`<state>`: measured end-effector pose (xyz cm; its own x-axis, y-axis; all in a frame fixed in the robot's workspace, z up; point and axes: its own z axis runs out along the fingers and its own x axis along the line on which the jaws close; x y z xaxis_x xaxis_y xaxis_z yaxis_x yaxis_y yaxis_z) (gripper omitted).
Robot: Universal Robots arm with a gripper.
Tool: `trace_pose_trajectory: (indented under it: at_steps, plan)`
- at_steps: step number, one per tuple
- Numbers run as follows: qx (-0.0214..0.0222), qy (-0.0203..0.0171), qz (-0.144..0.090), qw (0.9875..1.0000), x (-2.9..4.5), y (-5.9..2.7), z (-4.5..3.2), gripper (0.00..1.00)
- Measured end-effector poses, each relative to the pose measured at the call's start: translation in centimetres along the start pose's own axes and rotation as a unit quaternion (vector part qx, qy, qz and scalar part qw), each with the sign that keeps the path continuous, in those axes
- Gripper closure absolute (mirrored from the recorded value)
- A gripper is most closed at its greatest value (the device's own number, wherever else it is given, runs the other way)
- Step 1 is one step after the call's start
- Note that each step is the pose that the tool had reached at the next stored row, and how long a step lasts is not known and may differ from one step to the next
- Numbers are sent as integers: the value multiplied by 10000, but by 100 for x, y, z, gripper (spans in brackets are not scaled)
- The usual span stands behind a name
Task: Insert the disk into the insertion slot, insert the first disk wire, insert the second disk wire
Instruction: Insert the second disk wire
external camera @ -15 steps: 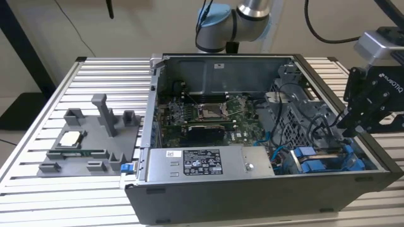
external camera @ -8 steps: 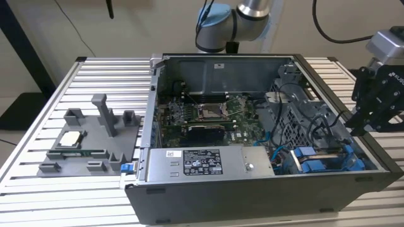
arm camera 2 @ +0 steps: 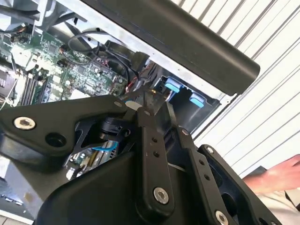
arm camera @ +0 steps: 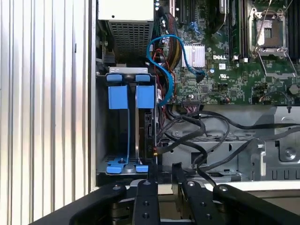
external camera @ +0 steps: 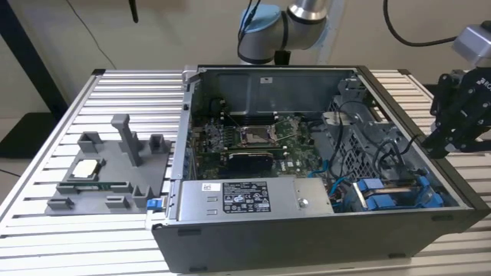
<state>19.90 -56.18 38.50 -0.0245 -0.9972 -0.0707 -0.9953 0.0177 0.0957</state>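
First wrist view looks down into the open computer case [arm camera: 93,56], which lies on its side, I'd judge so that the insertion slot [arm camera: 102,140] can be reached from above. Between the slot's blue pieces a thin grey-and-black slab stands on edge. I take that for the disk [arm camera: 146,126], seated in the slot, though so little of it shows that I can't swear to it. Just beside the slot, loose black cables [arm camera: 187,136] and a blue cable [arm camera: 164,61] trail over the board, handy for plugging in, I'd guess. The gripper [arm camera: 165,172] hangs over the case wall next to the slot, touching nothing I can see; it is part open. Well away from the slot, outside the case, a person's hand [arm camera 2: 276,176] shows above the slatted table [arm camera 2: 262,117].
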Motion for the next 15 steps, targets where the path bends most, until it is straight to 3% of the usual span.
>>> trace_pose_trajectory:
  at_steps: [8, 15]
  plan:
    - [-1, -1, 0, 10000, -182, -122, 2, 73]
    - [-3, -42, -5, 10000, -208, -219, 5, 73]
